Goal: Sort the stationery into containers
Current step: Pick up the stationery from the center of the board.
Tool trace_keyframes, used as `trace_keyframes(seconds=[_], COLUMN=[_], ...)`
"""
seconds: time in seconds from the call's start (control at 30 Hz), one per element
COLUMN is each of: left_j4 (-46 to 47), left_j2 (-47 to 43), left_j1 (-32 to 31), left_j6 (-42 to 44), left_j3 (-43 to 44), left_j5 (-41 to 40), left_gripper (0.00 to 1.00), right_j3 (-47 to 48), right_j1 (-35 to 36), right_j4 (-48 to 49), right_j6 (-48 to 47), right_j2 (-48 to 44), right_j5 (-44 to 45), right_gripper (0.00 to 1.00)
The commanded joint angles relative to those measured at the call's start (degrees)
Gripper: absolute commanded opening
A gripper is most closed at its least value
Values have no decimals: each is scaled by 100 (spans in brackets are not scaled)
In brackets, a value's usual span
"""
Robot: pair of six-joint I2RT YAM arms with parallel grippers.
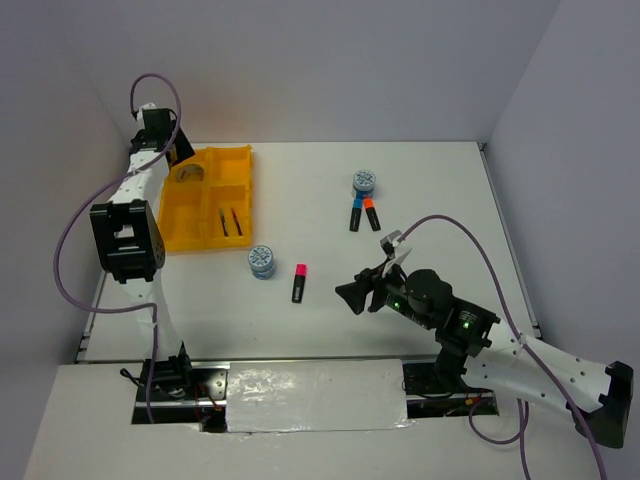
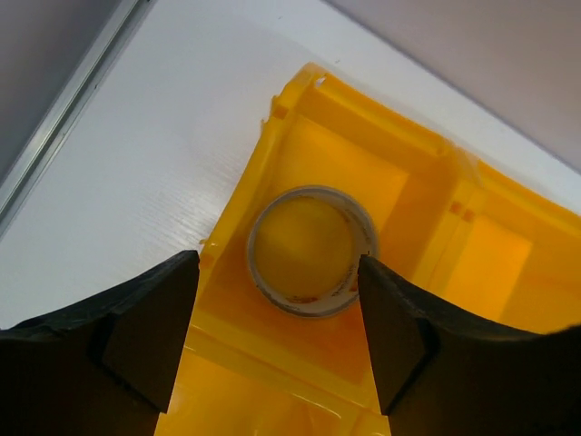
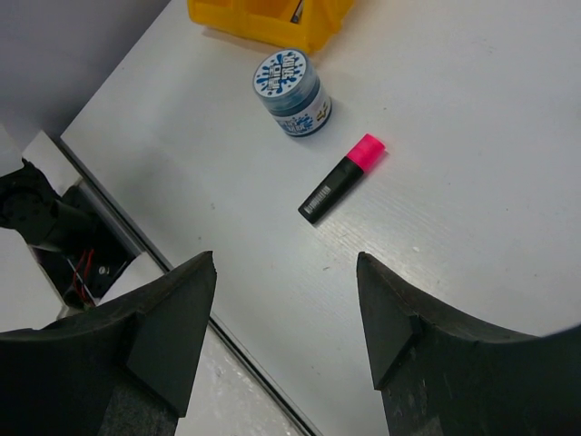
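The silver-grey tape ring (image 2: 309,250) lies flat, hole upward, in the far-left compartment of the glossy yellow plastic tray (image 2: 381,118). The left gripper (image 2: 277,272) hangs over it, jaws wide, empty. What look like two thin pens (image 1: 231,222) (too small to be sure) lie in another compartment. On the white table (image 1: 440,200) are two blue-white jars and three black highlighters (image 1: 299,283). The right gripper (image 3: 283,272) gapes, empty.

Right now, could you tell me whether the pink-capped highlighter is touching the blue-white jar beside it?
Apart. The right wrist view shows bare table between the pink-capped highlighter and the jar.
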Motion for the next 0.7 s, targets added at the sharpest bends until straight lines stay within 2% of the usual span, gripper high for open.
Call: trace_keyframes(seconds=[0.0,0.07,0.13,0.2,0.27,0.37,0.43,0.53,0.63,0.67], left_j4=[-399,-716,-972,-911,-981,-939,-134,144,161,431], left_j2=[-624,-774,-1037,-1274,-1477,-1582,-1671,-1110,-310,-161], left_j1=[-273,-694,-1132,-1389,-1846,-2461,-2977,-3481,-3989,-4096], left_j6=[38,152,161,170,222,362,712,1066,1565,1672], left_j3=[771,1193,1221,1002,843,642,204,551,1148,1194], left_j5=[273,55,53,167,54,579,1308,1968,1988,1926], left_gripper=[86,93,95,97,98,98,98,99,99,99], right_j3=[18,36,106,237,308,370,361,274,186,168], right_j1=[-103,-234,-340,-567,-691,-762,-762,-771,-771,-754], right_j4=[274,196,55,-208,-428,-822,-1070,-1369,-1545,-1615], right_j6=[24,121,323,542,631,1008,1325,1545,1598,1555], right_j2=[-22,31,101,136,93,-232,-566,-1102,-1594,-1691], right_j5=[177,360,580,879,933,1406,1758,1847,1769,1751], right_gripper=[71,71,75,89,90,93,94,100,100,100])
